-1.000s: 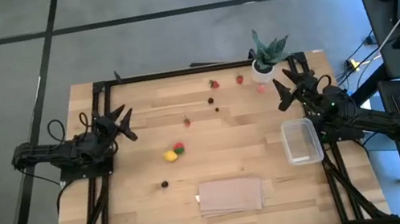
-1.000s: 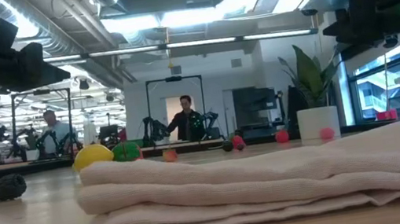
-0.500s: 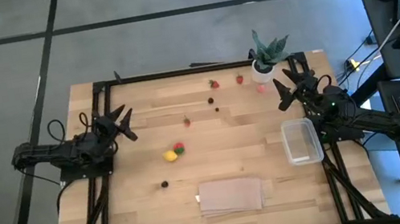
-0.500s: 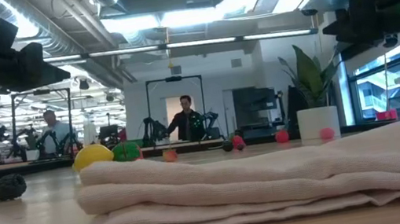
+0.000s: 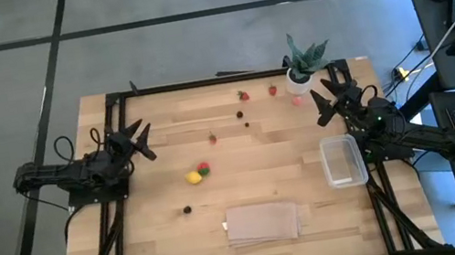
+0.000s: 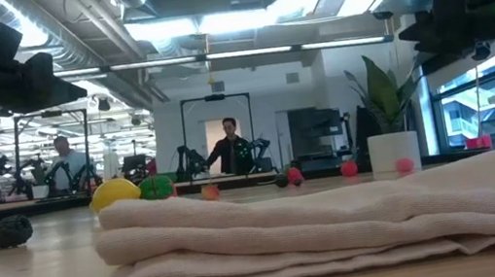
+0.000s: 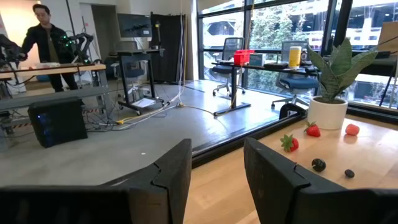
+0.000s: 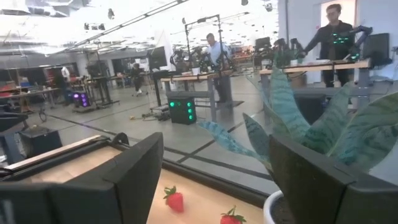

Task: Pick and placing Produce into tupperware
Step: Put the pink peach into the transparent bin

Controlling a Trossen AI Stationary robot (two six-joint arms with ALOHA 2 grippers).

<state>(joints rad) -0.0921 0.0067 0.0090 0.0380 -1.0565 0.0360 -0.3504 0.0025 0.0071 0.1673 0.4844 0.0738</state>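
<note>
Tupperware (image 5: 343, 161) sits empty on the table's right edge, long side running front to back, just beside the right arm. Produce is all out on the wood, none in the container: yellow piece (image 5: 193, 178) touching a red-and-green piece (image 5: 204, 168) near table centre, a dark berry (image 5: 187, 209) nearer the front, a small red piece (image 5: 213, 137) further back. Two strawberries (image 5: 243, 95) (image 5: 273, 90) sit along the far edge, with two dark berries (image 5: 241, 114) (image 5: 247, 125) just in front of them. A pinkish piece (image 5: 296, 100) lies by the potted plant (image 5: 302, 64) at the far right corner; can't tell what fruit it is.

Folded tan cloth (image 5: 263, 222) lies flat at front centre, well apart from the tupperware.

Right gripper (image 5: 330, 98) hovers over the far right of the table between plant and tupperware, fingers spread wide, nothing held. Left gripper (image 5: 139, 139) hangs over the left side, fingers parted with a narrower gap, also holding nothing; its wrist view looks toward the strawberries and plant.

People stand at benches in the room behind (image 6: 230, 149).
</note>
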